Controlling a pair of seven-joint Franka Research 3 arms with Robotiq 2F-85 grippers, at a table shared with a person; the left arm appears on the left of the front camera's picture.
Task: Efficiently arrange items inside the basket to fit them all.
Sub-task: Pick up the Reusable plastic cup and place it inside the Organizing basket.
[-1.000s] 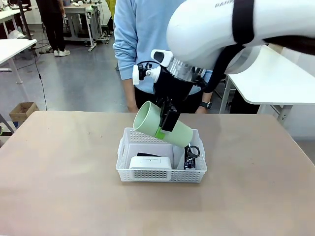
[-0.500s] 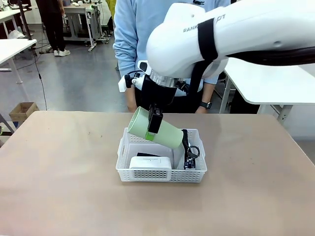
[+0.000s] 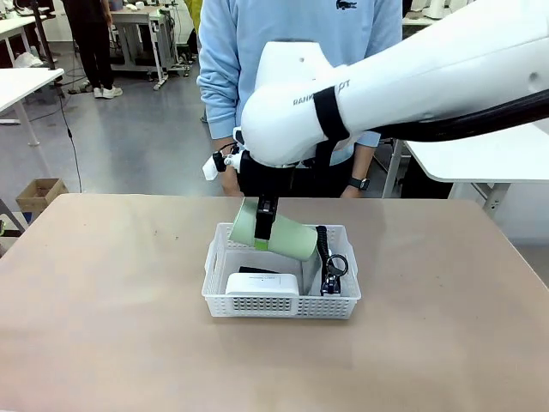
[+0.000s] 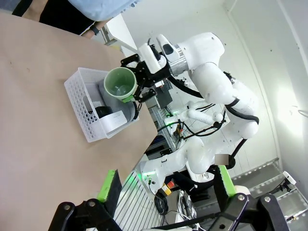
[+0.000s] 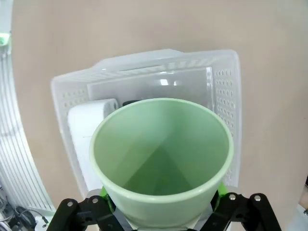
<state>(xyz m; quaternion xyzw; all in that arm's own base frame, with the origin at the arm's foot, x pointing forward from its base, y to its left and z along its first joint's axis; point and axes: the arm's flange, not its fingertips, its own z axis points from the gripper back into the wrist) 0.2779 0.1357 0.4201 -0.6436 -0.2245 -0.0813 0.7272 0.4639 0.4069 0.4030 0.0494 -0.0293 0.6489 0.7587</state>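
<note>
Over basket (image 3: 221,296): right gripper (image 3: 265,225) clamps tilted cup (image 3: 279,233); left gripper (image 4: 166,185) spread.

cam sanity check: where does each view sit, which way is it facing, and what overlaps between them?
Front: fixed on the robot's side, facing across the table at the person; the right arm reaches in, right gripper clamping the pale green cup above the basket.
Left wrist: off to the side, looking along the open left gripper toward the right arm.
Right wrist: looks straight down past its own fingers into the cup's mouth.
Shared: cup, basket and small white box appear in all three.
</note>
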